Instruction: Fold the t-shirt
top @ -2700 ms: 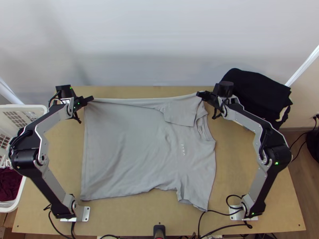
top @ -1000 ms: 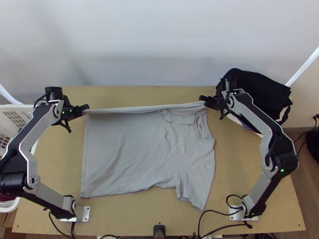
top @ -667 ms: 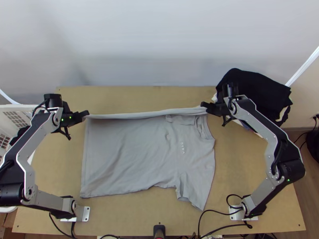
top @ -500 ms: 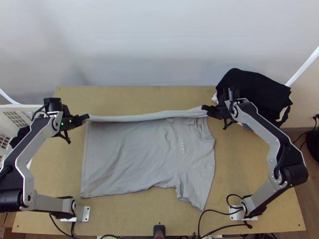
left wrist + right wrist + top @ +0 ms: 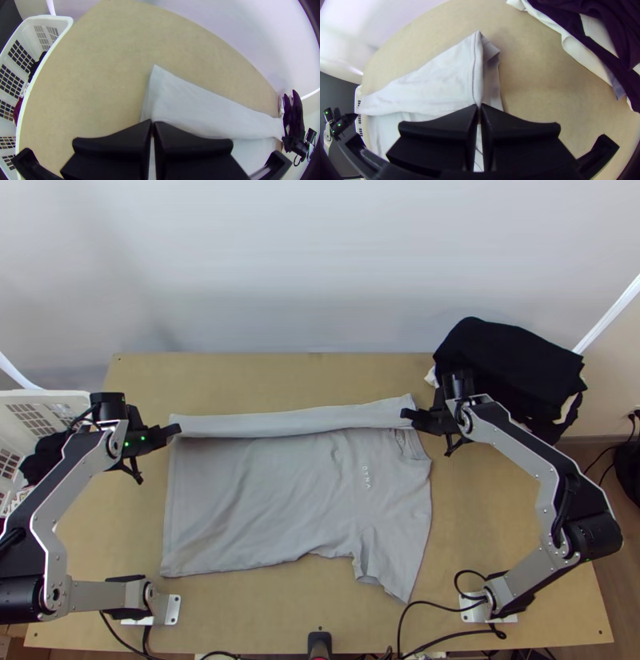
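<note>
Beneath the t-shirt (image 5: 272,508): counter (image 5: 264,376) of light wood, plain, with bare surface on all sides of the t-shirt. Beyond the far side of the t-shirt: pale wall (image 5: 320,268), smooth, running the full width. Off the hem end of the t-shirt, at left: white basket (image 5: 70,20) with grid openings, containing black cloth (image 5: 36,66) and dark red cloth (image 5: 18,108). Off the collar end of the t-shirt, at far right: heap of dark cloth (image 5: 508,368), with white cloth (image 5: 571,45) beneath. Farther out past the same end of the t-shirt: brown floor (image 5: 612,556). Nearer than the t-shirt: black cables (image 5: 448,634), loosely curved.

T-shirt condition: light grey, mostly spread, front upward, with small pale print (image 5: 366,476) on the chest. Collar (image 5: 412,448) toward the right; near sleeve (image 5: 388,564) extended toward the near side. Along the far side: long band (image 5: 296,420) turned over toward the body of the t-shirt, partly across the collar. Light creases in the body.

Left tool (image 5: 175,430): narrow, closed on the band at the hem end. Right tool (image 5: 406,414): narrow, closed on the band at the collar end.
</note>
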Tool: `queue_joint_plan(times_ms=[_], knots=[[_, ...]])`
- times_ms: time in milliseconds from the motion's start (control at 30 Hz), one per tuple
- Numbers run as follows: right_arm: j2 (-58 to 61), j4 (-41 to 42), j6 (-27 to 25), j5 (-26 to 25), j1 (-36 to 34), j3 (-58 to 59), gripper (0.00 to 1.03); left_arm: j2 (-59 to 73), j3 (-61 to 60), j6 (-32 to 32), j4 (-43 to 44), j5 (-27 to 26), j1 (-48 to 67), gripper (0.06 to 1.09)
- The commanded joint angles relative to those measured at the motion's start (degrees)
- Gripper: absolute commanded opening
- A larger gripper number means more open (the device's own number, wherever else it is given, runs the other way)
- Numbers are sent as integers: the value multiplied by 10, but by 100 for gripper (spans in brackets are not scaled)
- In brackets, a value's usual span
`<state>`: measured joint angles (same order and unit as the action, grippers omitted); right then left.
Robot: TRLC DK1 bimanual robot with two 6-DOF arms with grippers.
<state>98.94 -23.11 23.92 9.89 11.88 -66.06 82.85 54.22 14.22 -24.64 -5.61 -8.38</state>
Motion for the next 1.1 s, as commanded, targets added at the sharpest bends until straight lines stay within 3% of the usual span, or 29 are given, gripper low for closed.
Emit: queue_joint_plan(times_ms=[0, 100, 200, 300, 467, 567, 800, 933, 1067], knots=[[-18, 5, -8, -3, 2, 11, 11, -18, -26, -21, 7, -4, 0, 16], [-28, 5, -7, -3, 3, 22, 69, -34, -40, -43, 9, -4, 8, 49], [-40, 4, -7, -3, 3, 32, 88, -53, -64, -53, 6, -5, 13, 84], [-53, -2, -9, -3, 2, 42, 95, -69, -77, -54, -11, -5, 16, 101], [-135, 2, -17, -4, 2, 84, 95, -119, -82, -60, -11, -5, 4, 102], [-189, -48, 2, -5, 2, 96, 95, -155, -76, -86, -42, -5, -2, 102], [-319, -117, 5, -4, 18, 184, 91, -251, -116, -218, -144, 1, -1, 101], [-367, -140, 2, -3, 59, 248, 91, -301, -162, -277, -167, 19, 4, 93], [-365, -171, 36, 14, 84, 287, 91, -329, -191, -314, -204, 20, 4, 93]])
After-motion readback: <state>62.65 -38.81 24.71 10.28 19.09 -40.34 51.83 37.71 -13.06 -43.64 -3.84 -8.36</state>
